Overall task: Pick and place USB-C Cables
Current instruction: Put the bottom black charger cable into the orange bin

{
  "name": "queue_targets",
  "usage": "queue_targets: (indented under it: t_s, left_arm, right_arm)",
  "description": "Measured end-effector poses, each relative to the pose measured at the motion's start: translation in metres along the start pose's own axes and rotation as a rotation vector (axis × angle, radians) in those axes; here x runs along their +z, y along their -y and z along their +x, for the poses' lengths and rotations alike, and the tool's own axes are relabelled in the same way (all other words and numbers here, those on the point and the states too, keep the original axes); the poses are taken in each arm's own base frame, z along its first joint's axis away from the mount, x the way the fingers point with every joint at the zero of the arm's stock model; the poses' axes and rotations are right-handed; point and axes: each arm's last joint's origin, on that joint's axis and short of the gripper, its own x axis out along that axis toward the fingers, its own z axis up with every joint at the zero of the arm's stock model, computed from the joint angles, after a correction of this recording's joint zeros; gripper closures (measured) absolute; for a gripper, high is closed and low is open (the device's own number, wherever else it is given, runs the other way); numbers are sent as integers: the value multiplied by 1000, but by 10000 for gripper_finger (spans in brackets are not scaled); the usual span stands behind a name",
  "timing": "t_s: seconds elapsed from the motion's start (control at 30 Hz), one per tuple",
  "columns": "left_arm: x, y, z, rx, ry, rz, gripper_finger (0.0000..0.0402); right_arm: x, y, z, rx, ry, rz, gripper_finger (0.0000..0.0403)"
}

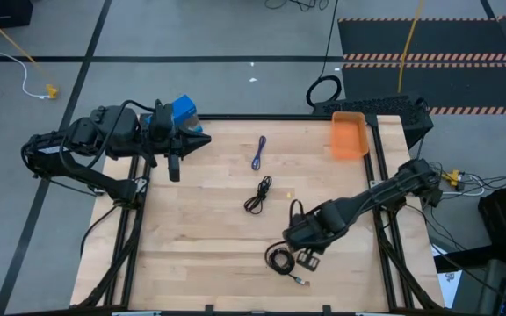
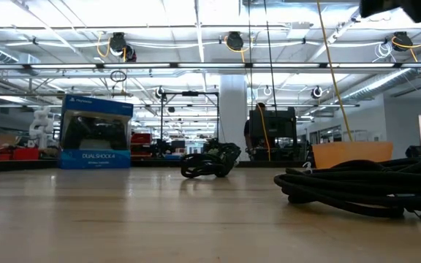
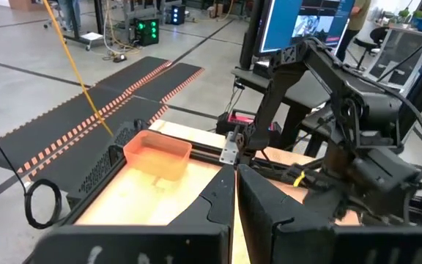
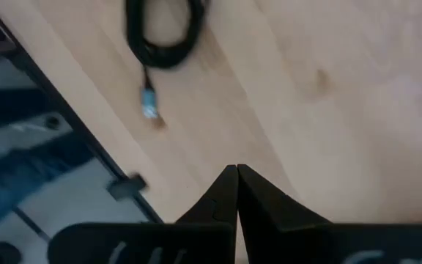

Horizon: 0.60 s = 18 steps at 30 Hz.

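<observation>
Three cables lie on the wooden table. The purple-blue cable [image 1: 259,154] is a folded bundle near the middle far side. One black cable [image 1: 257,195] [image 2: 210,164] lies in a loose coil at the centre. The other black coil [image 1: 279,259] [image 2: 357,186] [image 4: 163,33] lies near the near edge, its connector [image 4: 149,103] sticking out. My right gripper [image 1: 308,260] [image 4: 237,170] is shut and hovers just right of that coil, touching nothing. My left gripper [image 1: 205,140] [image 3: 236,170] is shut and waits at the table's far left corner.
An orange bin [image 1: 350,136] [image 3: 158,154] sits at the far right corner of the table. A blue controller box [image 1: 183,110] [image 2: 96,131] stands at the far left by the left arm. A large black cable loop [image 1: 323,90] hangs in the air beyond the far edge.
</observation>
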Motion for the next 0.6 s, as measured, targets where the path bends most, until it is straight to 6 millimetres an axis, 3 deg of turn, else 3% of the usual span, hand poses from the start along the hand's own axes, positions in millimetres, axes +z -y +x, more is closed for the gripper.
queue_targets:
  t_s: [0.17,0.3,0.6]
  left_arm:
    - [0,0,0,0,-1,-17,380]
    - [0,0,0,0,-1,-21,380]
    - [0,0,0,-2,-2,-21,380]
  right_arm:
    - [13,-10,11,52,35,48,403]
    - [25,-8,19,43,21,255,403]
    - [50,-20,30,181,85,332,403]
